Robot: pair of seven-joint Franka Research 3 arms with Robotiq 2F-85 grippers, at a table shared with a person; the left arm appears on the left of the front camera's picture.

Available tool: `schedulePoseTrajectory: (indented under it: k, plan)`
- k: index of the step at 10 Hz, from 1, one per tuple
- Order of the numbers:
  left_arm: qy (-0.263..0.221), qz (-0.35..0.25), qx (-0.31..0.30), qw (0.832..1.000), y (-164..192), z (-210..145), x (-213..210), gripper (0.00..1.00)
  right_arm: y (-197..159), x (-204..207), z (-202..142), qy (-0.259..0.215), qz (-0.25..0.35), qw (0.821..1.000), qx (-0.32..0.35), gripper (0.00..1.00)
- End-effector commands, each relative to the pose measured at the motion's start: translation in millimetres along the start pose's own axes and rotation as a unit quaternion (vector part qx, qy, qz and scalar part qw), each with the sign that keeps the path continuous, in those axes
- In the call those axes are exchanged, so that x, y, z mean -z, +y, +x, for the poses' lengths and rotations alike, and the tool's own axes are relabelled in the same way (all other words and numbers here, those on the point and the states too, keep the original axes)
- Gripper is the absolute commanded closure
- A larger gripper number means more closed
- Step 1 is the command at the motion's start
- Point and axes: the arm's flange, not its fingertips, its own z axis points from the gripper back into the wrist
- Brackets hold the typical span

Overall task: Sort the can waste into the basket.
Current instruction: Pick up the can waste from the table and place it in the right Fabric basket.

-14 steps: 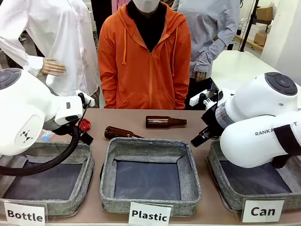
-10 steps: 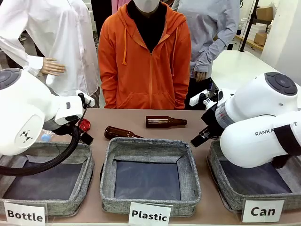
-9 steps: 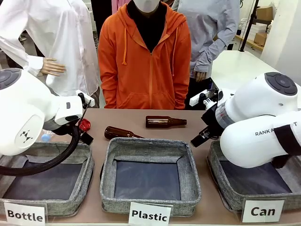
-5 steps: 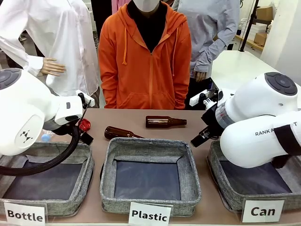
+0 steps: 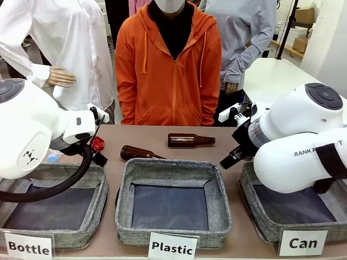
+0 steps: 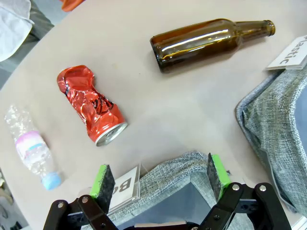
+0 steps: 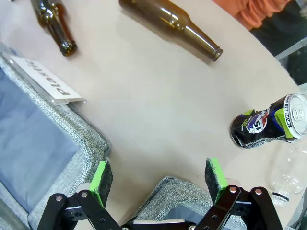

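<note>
The left gripper [image 6: 159, 175] hangs wide open and empty over the rim of the "Bottle" basket [image 6: 184, 165]; beyond it the crushed red can [image 6: 91, 106] lies on its side on the table, a clear plastic bottle [image 6: 31, 148] near it.

The right gripper [image 7: 158, 175] is open and empty too, above a corner of the Can basket [image 7: 175, 189]; the dark can [image 7: 268, 125] stands on the table apart from that basket, with a second clear bottle [image 7: 288, 167] just beside it.

The right arm [image 5: 298, 157] hides much of the Can basket in the front view (its card stays readable).

Counted:
- two cans;
- two clear bottles;
- two brown glass bottles, one [image 5: 191, 140] behind the other [image 5: 140, 153];
- three baskets, the "Plastic" basket [image 5: 135, 227] in the middle.
</note>
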Motion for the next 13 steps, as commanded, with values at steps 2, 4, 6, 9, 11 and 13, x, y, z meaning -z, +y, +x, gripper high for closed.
schedulePoseTrajectory:
  k: [2,4,6,9,11,13]
  plan:
    - [0.0,0.0,0.0,1.0,0.0,0.0,0.0,0.0,-0.9,-14.8,6.6,-0.008,0.012,1.0,0.008,0.0]
    - [0.016,-0.108,-0.052,0.993,-0.4,14.5,-63.5,0.0,-3.8,-67.8,30.9,0.003,0.021,0.992,0.127,0.0]
    - [0.011,-0.204,-0.076,0.976,14.9,9.0,-127.5,0.0,-10.0,-132.2,34.4,0.016,0.162,0.973,0.163,0.0]
    - [-0.054,-0.353,-0.147,0.923,86.7,-51.3,-199.1,0.0,-57.3,-195.5,-23.9,-0.025,0.356,0.914,0.191,0.0]
    - [-0.137,-0.411,-0.27,0.86,151.9,-115.4,-206.2,0.0,-108.6,-209.0,-90.8,-0.096,0.391,0.869,0.287,0.0]
    - [-0.22,-0.434,-0.367,0.793,179.9,-177.1,-197.4,0.0,-155.0,-203.5,-162.4,-0.149,0.407,0.816,0.382,0.0]
